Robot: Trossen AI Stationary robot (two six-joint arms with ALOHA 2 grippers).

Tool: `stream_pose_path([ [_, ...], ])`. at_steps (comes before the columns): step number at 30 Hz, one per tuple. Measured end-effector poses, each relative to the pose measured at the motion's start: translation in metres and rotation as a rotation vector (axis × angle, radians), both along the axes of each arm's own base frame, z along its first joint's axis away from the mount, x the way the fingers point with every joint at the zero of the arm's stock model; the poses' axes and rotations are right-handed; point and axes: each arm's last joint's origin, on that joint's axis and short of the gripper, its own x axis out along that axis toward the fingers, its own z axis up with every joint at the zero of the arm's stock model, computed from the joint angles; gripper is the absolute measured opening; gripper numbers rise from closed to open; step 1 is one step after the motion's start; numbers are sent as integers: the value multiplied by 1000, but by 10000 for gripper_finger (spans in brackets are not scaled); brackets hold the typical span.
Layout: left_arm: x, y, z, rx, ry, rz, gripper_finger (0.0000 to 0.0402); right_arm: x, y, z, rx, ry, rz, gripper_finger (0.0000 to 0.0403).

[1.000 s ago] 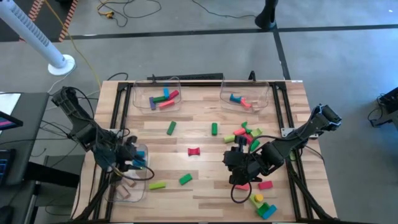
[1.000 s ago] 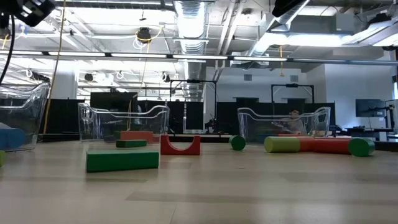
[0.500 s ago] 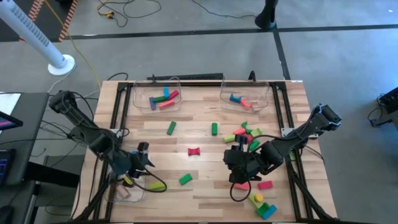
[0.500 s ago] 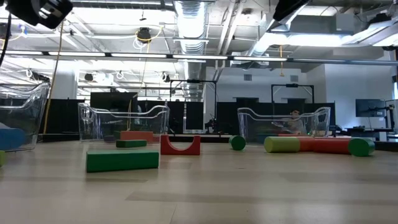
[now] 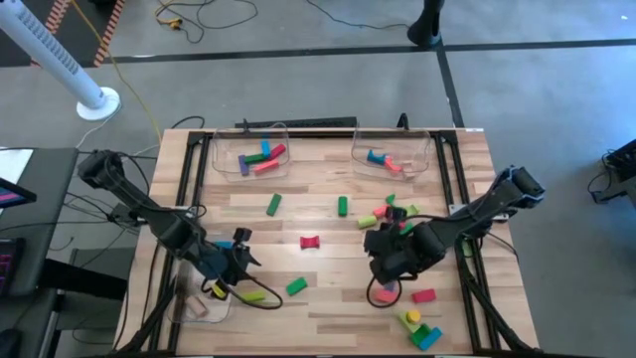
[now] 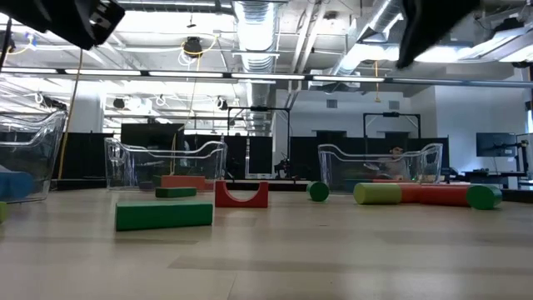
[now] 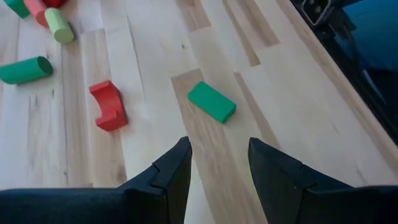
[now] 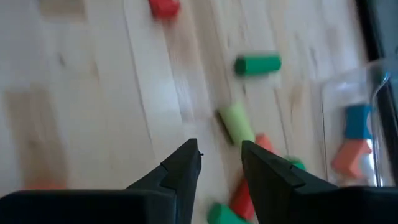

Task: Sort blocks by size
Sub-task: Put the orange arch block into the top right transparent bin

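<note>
Overhead, the left gripper (image 5: 241, 261) hangs over the table's (image 5: 328, 298) seven o'clock area, beside a clear bin (image 5: 204, 303) at the left edge that holds a plain wooden block (image 5: 198, 307). Its fingers (image 7: 171, 171) are spread with nothing between them, and they point toward a green rectangular block (image 7: 212, 102) lying flat just ahead. A light-green bar (image 5: 252, 295) sits right by that gripper at its six o'clock. Near the table's centre lies a red arch block (image 5: 310, 242), with a green block (image 5: 273, 204) at its eleven o'clock and a green cylinder (image 5: 342, 206) at its one o'clock. At twelve o'clock along the far edge stand two more clear bins: the left one (image 5: 221, 159) holds red, green, blue and purple blocks, the right one (image 5: 425, 151) blue and pink pieces. The right gripper (image 5: 383, 239) hovers at about four o'clock from centre, over a loose cluster of blocks (image 5: 396, 213). Its fingers (image 8: 185, 165) are parted and empty, above a light-green cylinder (image 8: 236, 123). A pink block (image 5: 424, 295) lies at five o'clock from that gripper, with yellow and blue blocks (image 5: 421, 330) near the front edge.
</note>
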Motion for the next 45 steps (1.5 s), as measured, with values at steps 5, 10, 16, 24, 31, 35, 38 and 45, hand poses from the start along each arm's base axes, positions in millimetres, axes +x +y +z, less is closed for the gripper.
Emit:
stream_pose_path([
  [5, 13, 3, -4, 36, -20, 4, 154, -3, -19, -27, 4, 129, -29, 182],
  [10, 26, 3, -13, 60, -14, -19, 154, -2, -29, -50, 88, 179, -36, 208],
  [16, 43, 0, -28, 49, 24, -77, 154, 5, -22, -61, 174, 105, 31, 219],
  [24, 57, 2, -43, 58, 51, -69, 154, 16, -5, -57, 236, -33, 165, 219],
  [31, 63, 6, -37, 147, -52, 39, 154, 15, -7, -50, 112, -44, 138, 219],
  [35, 66, 10, -34, 194, -102, 83, 154, 16, -11, -32, -37, -62, 102, 219],
  [38, 69, 12, -32, 184, -127, 97, 154, 20, -13, -15, -94, -105, 114, 219],
  [45, 70, 15, -32, 204, -125, 104, 154, 37, -14, 10, -147, -234, 194, 219],
])
